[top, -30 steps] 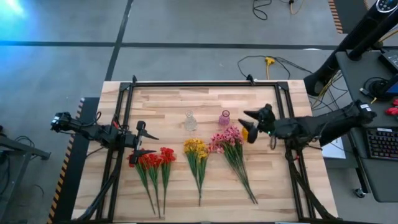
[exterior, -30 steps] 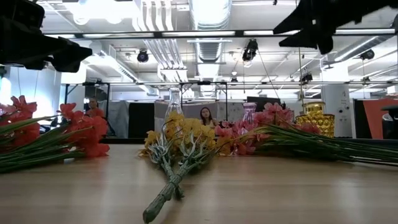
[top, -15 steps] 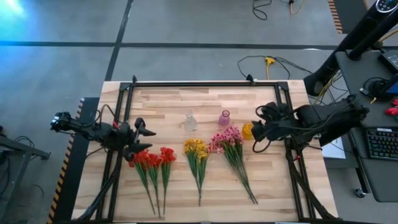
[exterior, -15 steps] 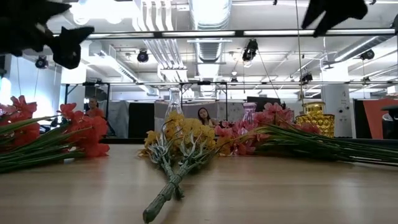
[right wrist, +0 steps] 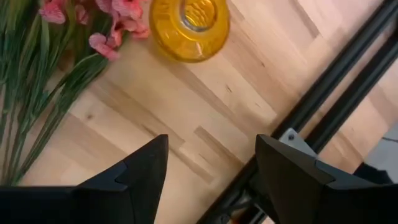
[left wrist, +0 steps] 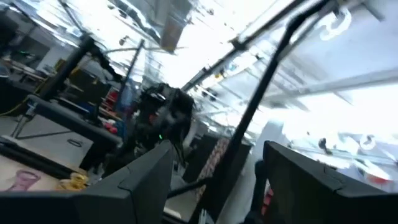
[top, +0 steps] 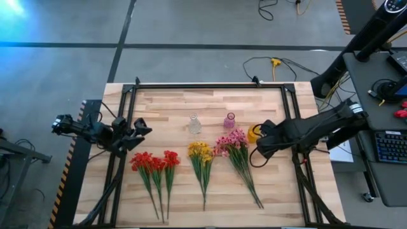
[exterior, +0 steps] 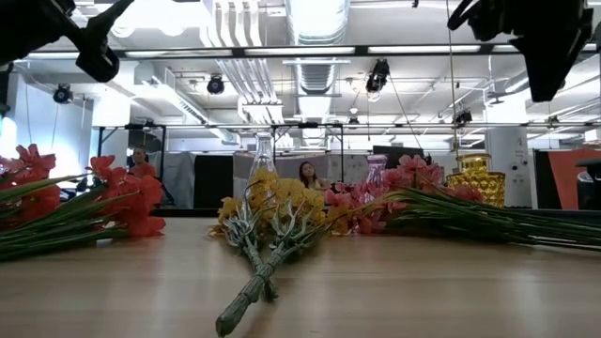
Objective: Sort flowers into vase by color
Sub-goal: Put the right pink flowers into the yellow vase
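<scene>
Wooden table (top: 210,105) bears flowers (top: 200,156); left hand (top: 135,129) and right hand (top: 262,141) both gape, empty.

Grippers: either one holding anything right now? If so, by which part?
Nothing is held. Left gripper is open and empty; right gripper is open above bare table near the yellow vase.

**A robotics lab in an open industrial hall**

A wooden desk (top: 210,108) with a black metal frame (top: 127,121) is standing on a grey concrete floor (top: 63,63) crossed by dark lines. Cables (top: 280,63) are trailing across the floor. Exposed ducts (exterior: 315,23) and strip lights (exterior: 413,49) are running along the ceiling. A keyboard (top: 389,147) is sitting on a side workstation. A person (exterior: 306,176) is sitting at the far end of the room.
</scene>
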Robot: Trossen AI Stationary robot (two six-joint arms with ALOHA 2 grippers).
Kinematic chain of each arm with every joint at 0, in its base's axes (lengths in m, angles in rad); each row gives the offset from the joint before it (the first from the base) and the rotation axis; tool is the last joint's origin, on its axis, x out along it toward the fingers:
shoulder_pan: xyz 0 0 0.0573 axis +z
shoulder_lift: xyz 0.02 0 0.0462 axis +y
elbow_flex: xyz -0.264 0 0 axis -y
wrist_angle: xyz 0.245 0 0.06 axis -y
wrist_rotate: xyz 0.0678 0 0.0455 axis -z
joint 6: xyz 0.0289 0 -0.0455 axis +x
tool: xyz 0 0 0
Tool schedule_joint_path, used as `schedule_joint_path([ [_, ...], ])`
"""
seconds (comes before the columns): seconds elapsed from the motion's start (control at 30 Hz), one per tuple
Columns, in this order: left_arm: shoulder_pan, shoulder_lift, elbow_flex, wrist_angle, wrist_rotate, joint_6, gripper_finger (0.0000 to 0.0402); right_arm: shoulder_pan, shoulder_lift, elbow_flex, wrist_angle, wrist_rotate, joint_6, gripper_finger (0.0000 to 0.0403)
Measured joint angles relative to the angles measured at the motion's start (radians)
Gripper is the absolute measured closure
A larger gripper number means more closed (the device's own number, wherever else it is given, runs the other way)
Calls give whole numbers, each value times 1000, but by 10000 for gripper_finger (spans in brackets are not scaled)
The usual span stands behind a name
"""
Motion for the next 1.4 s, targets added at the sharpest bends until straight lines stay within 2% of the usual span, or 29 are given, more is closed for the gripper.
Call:
schedule_joint_path([
  [0.2, 0, 26, 0, -7, -24, -21, 168, 0, 64, -2, 51, 8, -33, 170],
  [0.37, 0, 100, 0, 88, -47, 13, 168, 0, 102, 7, 70, 106, 4, 170],
  [0.47, 0, 175, 5, 162, -47, 31, 168, 0, 112, 7, 67, 106, 16, 170],
  [0.63, -1, 351, 89, 160, -37, 31, 168, 0, 127, 7, 75, 86, 6, 170],
  [0.73, -1, 461, 166, 142, -37, 71, 168, -1, 136, 6, 134, 18, 6, 170],
  [0.87, 0, 532, 304, -44, -42, 164, 168, 19, 142, 5, 368, -69, 8, 170],
  [1.0, 0, 574, 462, -415, -94, 180, 168, 36, 167, 5, 611, -71, 0, 170],
  [1.13, 0, 615, 580, -708, -193, 189, 168, 39, 230, 5, 708, -67, -28, 170],
  [1.23, 0, 634, 617, -798, -234, 199, 168, 39, 305, 5, 702, -71, -49, 170],
  [1.4, 0, 638, 635, -807, -240, 236, 168, 39, 411, 4, 694, -123, 15, 170],
])
